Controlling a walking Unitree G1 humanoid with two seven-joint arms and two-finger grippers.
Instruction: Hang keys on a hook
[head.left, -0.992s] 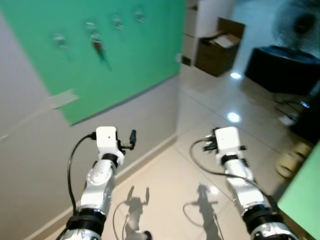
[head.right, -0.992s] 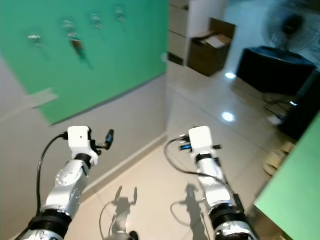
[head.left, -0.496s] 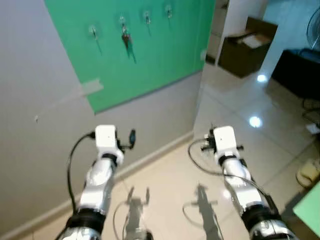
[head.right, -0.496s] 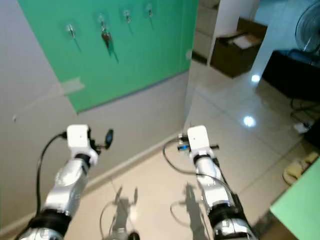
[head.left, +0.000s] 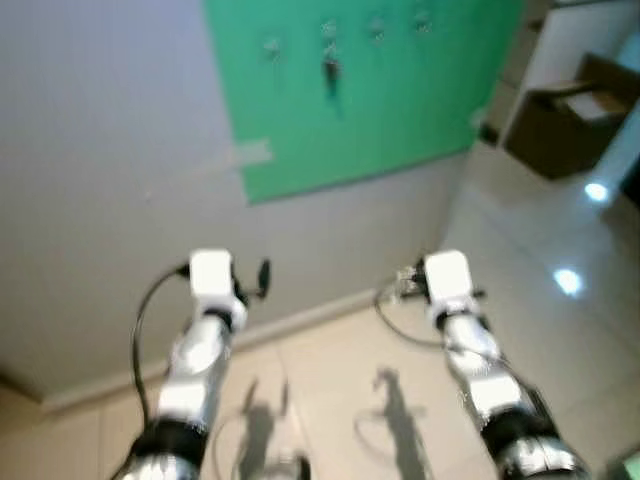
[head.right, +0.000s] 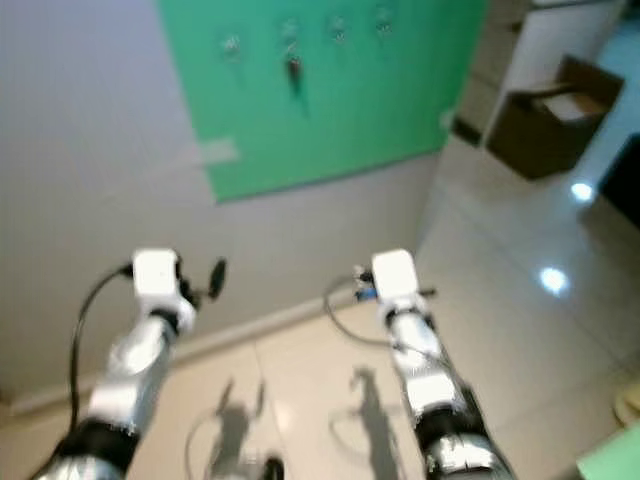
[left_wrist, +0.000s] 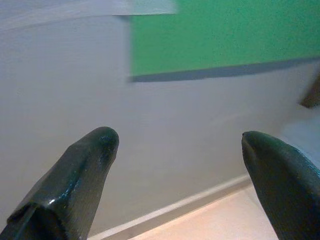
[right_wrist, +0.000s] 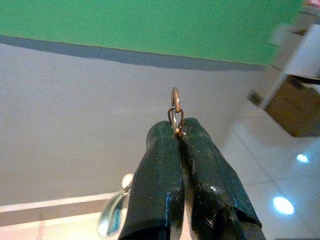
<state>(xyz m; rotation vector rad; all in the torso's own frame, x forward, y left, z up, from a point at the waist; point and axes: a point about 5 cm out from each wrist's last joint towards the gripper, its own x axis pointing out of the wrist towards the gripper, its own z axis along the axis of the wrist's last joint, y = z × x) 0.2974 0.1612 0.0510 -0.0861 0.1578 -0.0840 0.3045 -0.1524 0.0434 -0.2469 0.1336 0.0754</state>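
In the head views, a green board (head.left: 370, 90) is seen fixed high on a grey wall (head.left: 110, 150), with a row of four hooks (head.left: 375, 28) near its top edge; a dark bunch of keys (head.left: 331, 71) already hangs from the second hook from the left. A strip of tape (head.left: 250, 154) is stuck at the board's lower left corner. Both silver arms are raised before the wall over a pale tiled floor (head.left: 340, 390), well below the hooks, and a brown cardboard box (head.left: 565, 115) is set on the floor to the right. These views are blurred. In the left wrist view, the left gripper (left_wrist: 180, 150) is held wide apart with nothing between its fingers (left_wrist: 85, 170) — the wall and the board's lower edge lie beyond. In the right wrist view, the right gripper (right_wrist: 179, 131) is pinched tight on a small key ring (right_wrist: 175, 107), which stands up from the fingertips, while a silvery key (right_wrist: 112, 215) dangles below — partly hidden by the fingers.
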